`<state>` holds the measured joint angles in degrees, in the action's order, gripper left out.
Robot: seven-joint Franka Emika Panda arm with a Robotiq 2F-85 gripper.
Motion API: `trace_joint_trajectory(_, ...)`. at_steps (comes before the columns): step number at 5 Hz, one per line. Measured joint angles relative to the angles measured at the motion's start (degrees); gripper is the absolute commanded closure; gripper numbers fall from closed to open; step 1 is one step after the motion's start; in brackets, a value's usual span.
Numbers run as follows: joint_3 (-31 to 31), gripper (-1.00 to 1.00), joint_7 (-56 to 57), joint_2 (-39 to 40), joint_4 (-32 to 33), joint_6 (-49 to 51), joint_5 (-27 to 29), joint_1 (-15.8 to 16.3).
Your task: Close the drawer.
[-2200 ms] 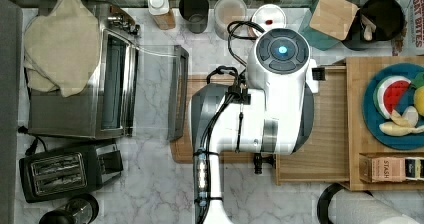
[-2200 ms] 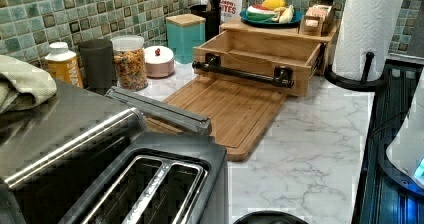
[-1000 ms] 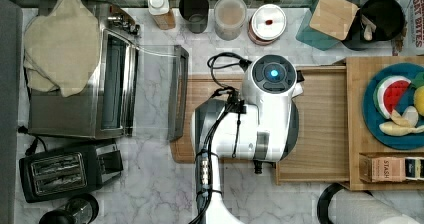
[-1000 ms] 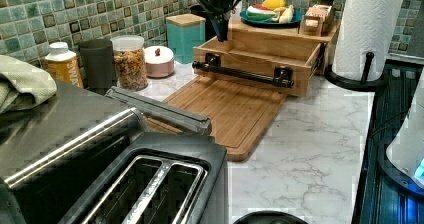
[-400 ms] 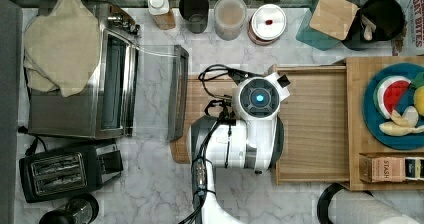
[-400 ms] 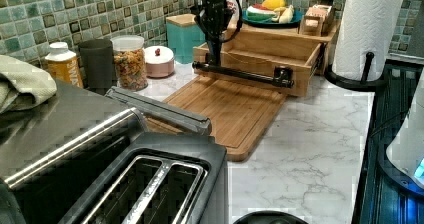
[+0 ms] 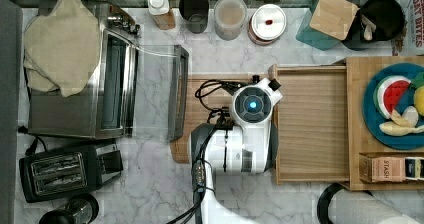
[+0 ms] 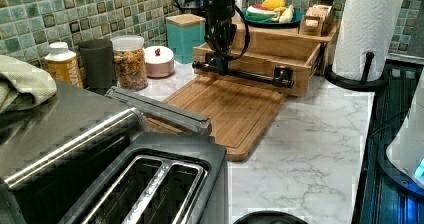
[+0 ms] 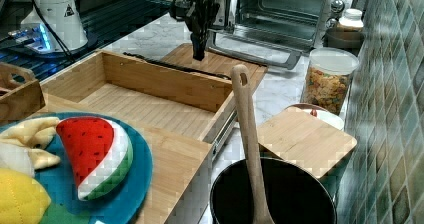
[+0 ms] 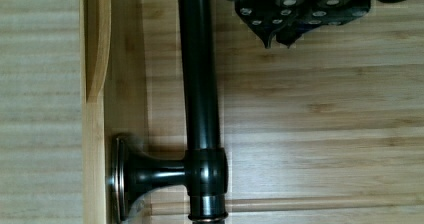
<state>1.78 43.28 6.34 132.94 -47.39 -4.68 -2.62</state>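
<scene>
The drawer (image 9: 150, 101) stands open. The gripper (image 8: 218, 60) hangs just beside its dark handle (image 8: 245, 74), above the cutting board (image 8: 230, 109); jaws together.

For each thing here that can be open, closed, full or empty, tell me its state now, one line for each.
drawer: pulled out, empty inside.
toaster oven: door folded down, open.
toaster: slots empty.
cereal jar: lid on, mostly full.
teal canister: wooden lid on.
end effector: low at the drawer's black handle, on the cutting board side.
</scene>
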Motion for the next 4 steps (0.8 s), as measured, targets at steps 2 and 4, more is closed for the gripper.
trace_joint_trajectory(2,0.1,1.00,0.0,1.2,3.6,-3.0,-4.0,0.1)
trace_joint_trajectory(4,0.2,1.00,1.2,1.8,4.1,-8.2,-8.9,-1.4)
